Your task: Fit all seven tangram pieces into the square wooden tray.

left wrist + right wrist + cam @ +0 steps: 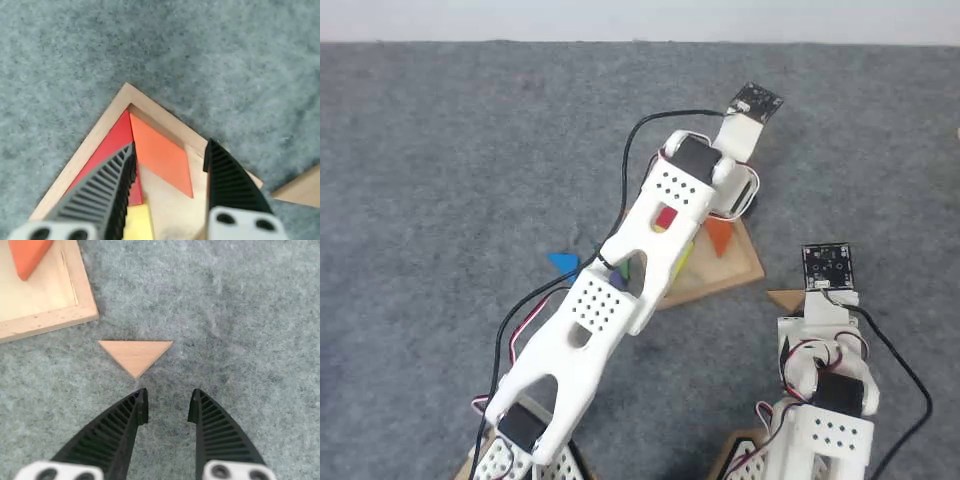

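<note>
So the left gripper (170, 145) hangs open over a corner of the tray (96, 137), straddling the orange piece (162, 152) beside the red piece (115, 142), probably to nudge it snug. Meanwhile the right gripper (167, 397), also open, lines up on the wooden triangle (135, 354) lying on the bench (240, 315) just outside.

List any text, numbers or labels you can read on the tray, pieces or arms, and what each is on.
No readable text.
left wrist circuit board: tiny markings, too small to read.
right wrist circuit board: the same, too small to read.
wooden tray, orange piece, red piece, wooden triangle: no print.
</note>
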Tool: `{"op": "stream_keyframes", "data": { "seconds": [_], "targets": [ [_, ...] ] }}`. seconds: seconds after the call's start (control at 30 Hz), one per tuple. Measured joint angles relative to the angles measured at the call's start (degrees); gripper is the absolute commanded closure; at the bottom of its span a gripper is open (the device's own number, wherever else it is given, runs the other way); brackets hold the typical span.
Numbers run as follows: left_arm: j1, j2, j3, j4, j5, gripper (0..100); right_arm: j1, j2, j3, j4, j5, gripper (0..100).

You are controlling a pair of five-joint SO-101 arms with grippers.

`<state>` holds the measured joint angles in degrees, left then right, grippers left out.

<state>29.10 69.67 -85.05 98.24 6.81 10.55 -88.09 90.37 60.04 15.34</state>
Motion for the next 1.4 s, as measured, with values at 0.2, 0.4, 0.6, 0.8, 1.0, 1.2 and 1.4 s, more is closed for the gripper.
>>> {"op": "stream_keyframes", "data": {
  "seconds": [0.2, 0.4, 0.6, 0.8, 1.0, 1.2, 1.4],
  "targets": [
    [0.00, 0.00, 1.49, 0.18, -0.97, 79, 0.00, 0.00, 0.00, 0.00, 0.00, 85.5],
    [0.00, 0.09, 10.90, 0.18, -0.97, 79, 0.00, 0.00, 0.00, 0.00, 0.00, 85.5],
    [0.09, 0.09, 11.25, 0.18, -0.97, 79, 0.00, 0.00, 0.00, 0.00, 0.00, 85.5],
    [0.09, 0.09, 11.25, 0.18, -1.05, 79, 0.00, 0.00, 0.00, 0.00, 0.00, 85.5],
    [1.05, 0.09, 11.25, -0.09, -1.05, 79, 0.00, 0.00, 0.00, 0.00, 0.00, 85.5],
    [1.76, 0.09, 11.25, -0.62, -1.85, 79, 0.00, 0.00, 0.00, 0.00, 0.00, 85.5],
    [0.97, 0.09, 11.25, -2.46, -2.99, 79, 0.00, 0.00, 0.00, 0.00, 0.00, 85.5]
  ]
}}
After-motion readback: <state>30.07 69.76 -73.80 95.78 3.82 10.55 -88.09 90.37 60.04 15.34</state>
